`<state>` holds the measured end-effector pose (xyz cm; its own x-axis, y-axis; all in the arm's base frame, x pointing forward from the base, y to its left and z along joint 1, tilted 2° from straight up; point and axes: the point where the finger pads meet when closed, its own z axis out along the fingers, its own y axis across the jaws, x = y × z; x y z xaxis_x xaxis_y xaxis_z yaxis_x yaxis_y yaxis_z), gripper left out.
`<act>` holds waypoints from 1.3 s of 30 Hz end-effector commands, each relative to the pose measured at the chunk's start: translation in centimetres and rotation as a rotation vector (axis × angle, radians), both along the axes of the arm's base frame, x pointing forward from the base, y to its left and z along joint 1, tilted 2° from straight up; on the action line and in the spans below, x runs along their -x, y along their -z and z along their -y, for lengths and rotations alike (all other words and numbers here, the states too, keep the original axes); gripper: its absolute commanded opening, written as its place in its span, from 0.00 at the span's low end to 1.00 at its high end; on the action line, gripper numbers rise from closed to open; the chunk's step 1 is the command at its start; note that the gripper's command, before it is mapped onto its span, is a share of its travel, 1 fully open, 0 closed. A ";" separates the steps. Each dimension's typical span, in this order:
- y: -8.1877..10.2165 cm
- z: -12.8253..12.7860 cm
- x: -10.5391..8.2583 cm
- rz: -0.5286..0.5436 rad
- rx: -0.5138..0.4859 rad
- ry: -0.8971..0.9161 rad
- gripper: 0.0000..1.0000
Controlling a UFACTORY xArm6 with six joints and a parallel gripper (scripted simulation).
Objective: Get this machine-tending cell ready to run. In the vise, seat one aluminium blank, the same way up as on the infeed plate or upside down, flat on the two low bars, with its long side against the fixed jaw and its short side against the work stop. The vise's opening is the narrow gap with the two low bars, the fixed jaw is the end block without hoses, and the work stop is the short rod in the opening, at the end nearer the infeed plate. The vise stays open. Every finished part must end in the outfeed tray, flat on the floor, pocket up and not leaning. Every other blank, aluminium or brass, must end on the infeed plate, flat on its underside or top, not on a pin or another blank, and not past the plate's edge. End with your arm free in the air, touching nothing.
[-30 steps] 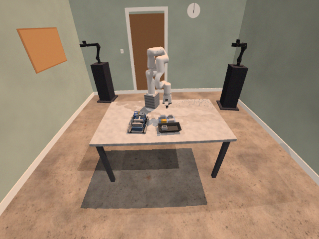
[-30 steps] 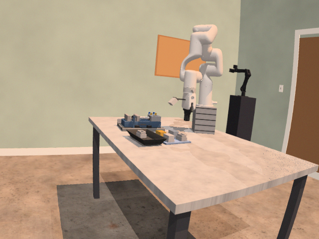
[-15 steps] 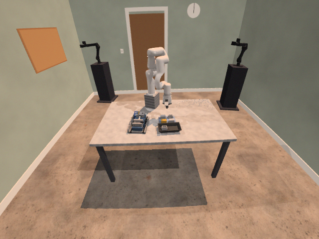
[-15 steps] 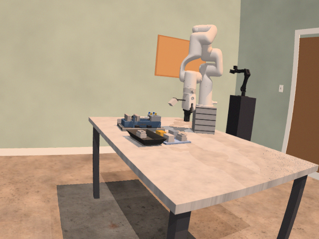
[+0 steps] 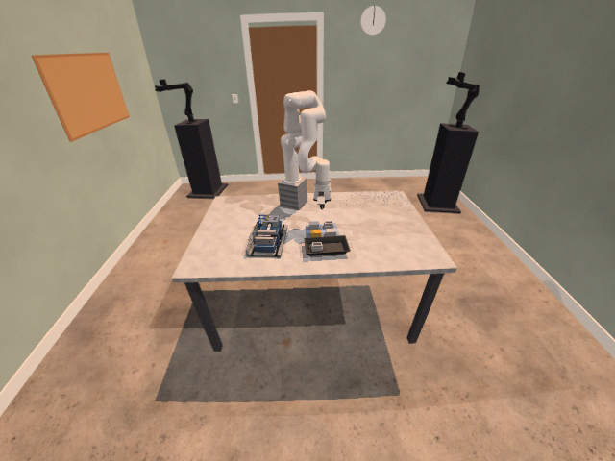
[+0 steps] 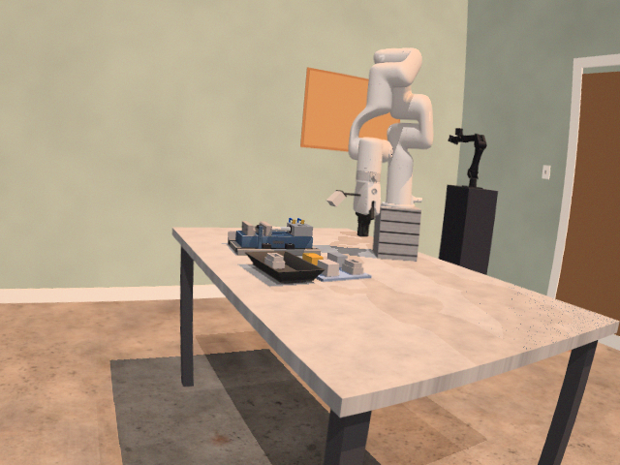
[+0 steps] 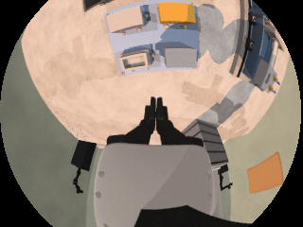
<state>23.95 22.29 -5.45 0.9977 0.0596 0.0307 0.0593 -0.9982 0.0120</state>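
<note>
My gripper [image 5: 321, 206] [image 6: 362, 233] [image 7: 155, 104] is shut and empty, in the air behind the infeed plate [image 6: 365, 275] [image 7: 179, 36]. On the plate are a brass blank [image 5: 315, 233] [image 6: 312, 258] [image 7: 176, 13], a pale aluminium blank [image 5: 330, 231] [image 6: 328, 267] [image 7: 125, 19], a greyer blank [image 5: 313, 226] [image 7: 181, 57] and a finished part [image 6: 353, 265] [image 7: 134, 61], pocket up. Another finished part [image 5: 316, 246] [image 6: 274, 261] lies pocket up in the black outfeed tray [image 5: 333, 248] [image 6: 295, 274]. The blue vise [image 6: 275, 239] [image 7: 256, 49] shows no blank between its jaws; its low bars are hidden.
The vise stands beside the plate and tray, its hose block [image 6: 300, 229] toward the robot's side. The tray lies in front of the plate, very near it. The striped robot pedestal [image 5: 293, 193] [image 6: 397, 232] [image 7: 208, 142] stands close beside the gripper.
</note>
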 end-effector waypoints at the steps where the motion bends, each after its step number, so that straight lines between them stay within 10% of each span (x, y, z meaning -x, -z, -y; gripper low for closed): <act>1: -0.1 -0.1 -0.1 0.002 -0.002 0.000 0.00; 39: -2.9 -0.1 0.0 0.002 -0.002 0.000 0.00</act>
